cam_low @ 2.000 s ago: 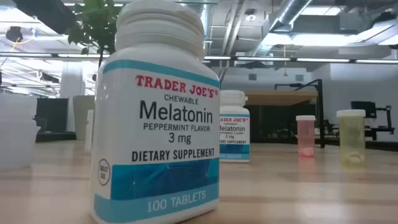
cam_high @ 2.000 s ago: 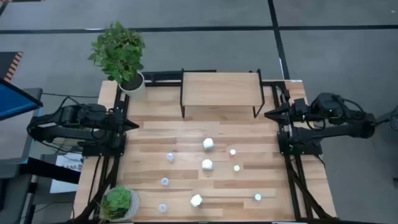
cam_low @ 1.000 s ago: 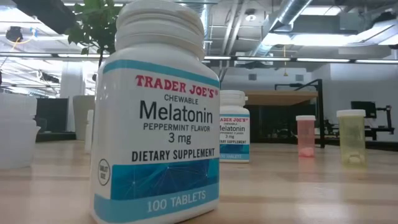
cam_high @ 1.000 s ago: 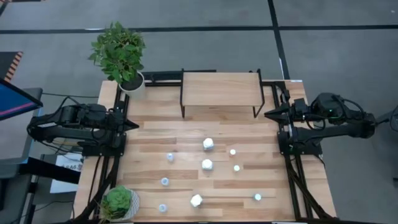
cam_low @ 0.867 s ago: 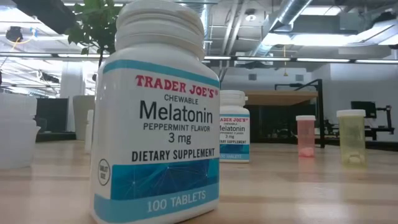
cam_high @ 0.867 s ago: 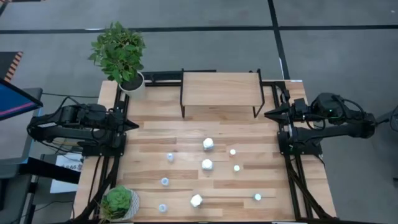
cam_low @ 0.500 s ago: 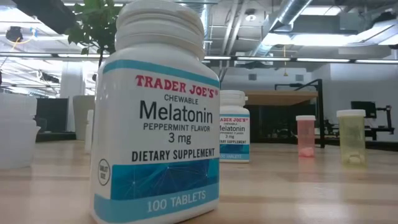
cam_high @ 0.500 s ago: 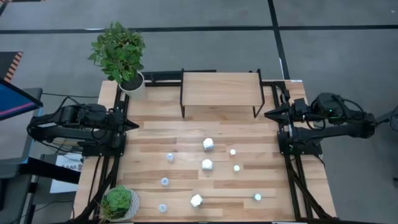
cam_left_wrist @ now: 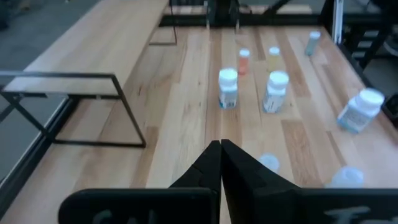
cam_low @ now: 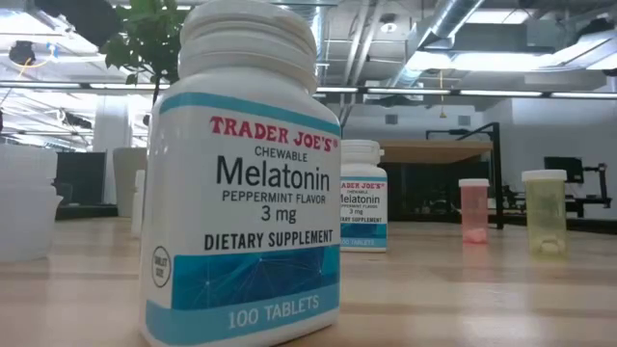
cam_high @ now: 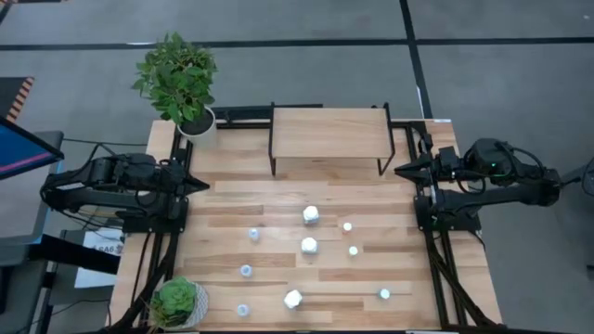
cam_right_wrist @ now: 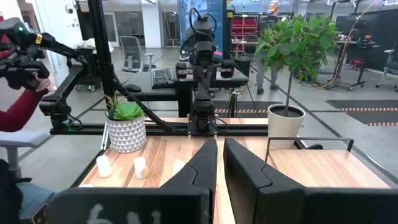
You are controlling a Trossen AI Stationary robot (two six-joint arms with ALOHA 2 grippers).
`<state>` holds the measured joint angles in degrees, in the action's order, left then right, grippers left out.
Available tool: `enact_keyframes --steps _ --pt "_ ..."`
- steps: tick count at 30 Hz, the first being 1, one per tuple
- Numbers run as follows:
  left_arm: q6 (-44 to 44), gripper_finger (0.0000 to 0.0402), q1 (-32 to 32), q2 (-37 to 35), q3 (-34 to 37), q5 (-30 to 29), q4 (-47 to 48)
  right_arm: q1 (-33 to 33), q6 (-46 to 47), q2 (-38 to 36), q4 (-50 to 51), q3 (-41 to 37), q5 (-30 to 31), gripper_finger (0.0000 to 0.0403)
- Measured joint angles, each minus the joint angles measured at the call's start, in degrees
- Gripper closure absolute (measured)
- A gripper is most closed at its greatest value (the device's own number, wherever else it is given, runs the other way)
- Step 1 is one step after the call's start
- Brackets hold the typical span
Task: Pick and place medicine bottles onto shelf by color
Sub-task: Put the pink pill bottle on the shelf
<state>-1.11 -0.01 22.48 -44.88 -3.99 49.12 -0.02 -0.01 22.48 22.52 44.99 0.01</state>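
Several medicine bottles stand upright on the striped tabletop. Three chunkier white ones (cam_high: 311, 214) (cam_high: 309, 246) (cam_high: 293, 299) are in the middle. Three small pale bluish ones (cam_high: 253, 234) (cam_high: 246, 271) (cam_high: 242, 310) are to their left. A red one (cam_high: 347, 225), a yellow one (cam_high: 353, 250) and a greenish one (cam_high: 384, 293) are to their right. The light-wood shelf (cam_high: 329, 133) on black legs stands at the far edge with nothing on it. My left gripper (cam_high: 200, 186) is shut and empty at the table's left edge. My right gripper (cam_high: 401, 170) is slightly open and empty at the right edge.
A tall potted plant (cam_high: 178, 79) stands at the far left corner and a small one in a white pot (cam_high: 176, 302) at the near left corner. A person's red sleeve (cam_right_wrist: 18, 106) shows beyond the table's near side. Bare tabletop lies between the shelf and the bottles.
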Motion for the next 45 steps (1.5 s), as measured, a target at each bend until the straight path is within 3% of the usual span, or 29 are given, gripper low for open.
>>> enact_keyframes --steps 10,28,35,39,45 --pt "-0.65 0.0401 -0.02 0.04 0.07 -0.02 -8.17 0.0 0.0 0.0 0.0 0.0 0.0 0.0347" --pt "1.28 0.0401 0.0 0.42 0.09 -2.93 -10.03 0.0 0.0 -0.01 0.0 0.0 0.0 0.0347" --pt "1.28 0.0401 0.0 0.42 0.09 -9.78 -10.22 0.0 0.0 -0.02 -0.48 0.0 0.0 0.0347" --pt "2.87 0.0401 0.0 0.42 0.09 -10.27 -10.74 0.0 -0.29 0.0 -2.06 0.0 0.0 0.0347" --pt "0.97 0.0361 0.0 1.16 0.09 -7.31 -13.34 -0.13 -0.57 0.01 -2.6 0.0 0.0 0.0347"
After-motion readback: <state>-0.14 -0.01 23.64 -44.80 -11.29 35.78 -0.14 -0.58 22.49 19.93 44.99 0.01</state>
